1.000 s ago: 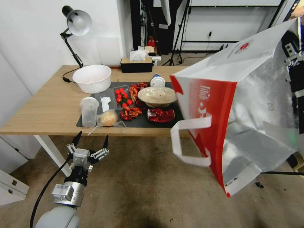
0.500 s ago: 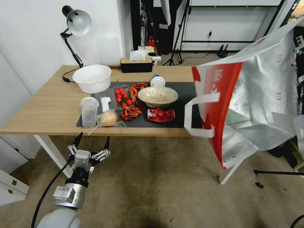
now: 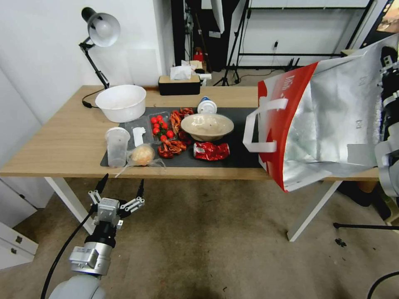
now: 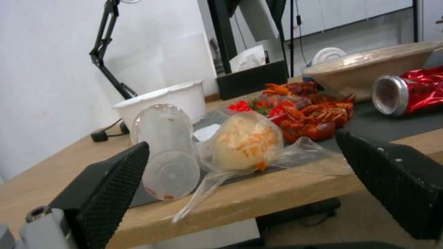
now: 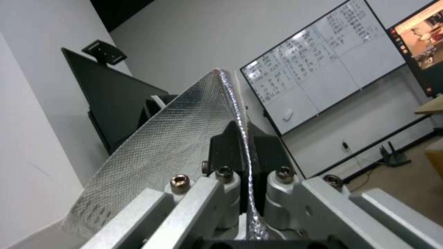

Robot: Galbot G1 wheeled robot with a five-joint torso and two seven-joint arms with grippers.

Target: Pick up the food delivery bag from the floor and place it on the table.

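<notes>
The right claw [image 5: 243, 166] pinches the food delivery bag [image 3: 324, 124] rim above the worktop [image 3: 62, 141]; the left claw [image 3: 119, 185] hangs wide open, empty.

2 bowls [image 3: 121, 102], 1 can [image 3: 211, 150], 1 bag [image 3: 316, 124]

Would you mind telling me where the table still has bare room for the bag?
The table has bare wood at its left end, beside the white bowl and plastic cup. The mat is bare between the crushed can and the food delivery bag, which the right gripper grips. The mat's left half is crowded.
</notes>
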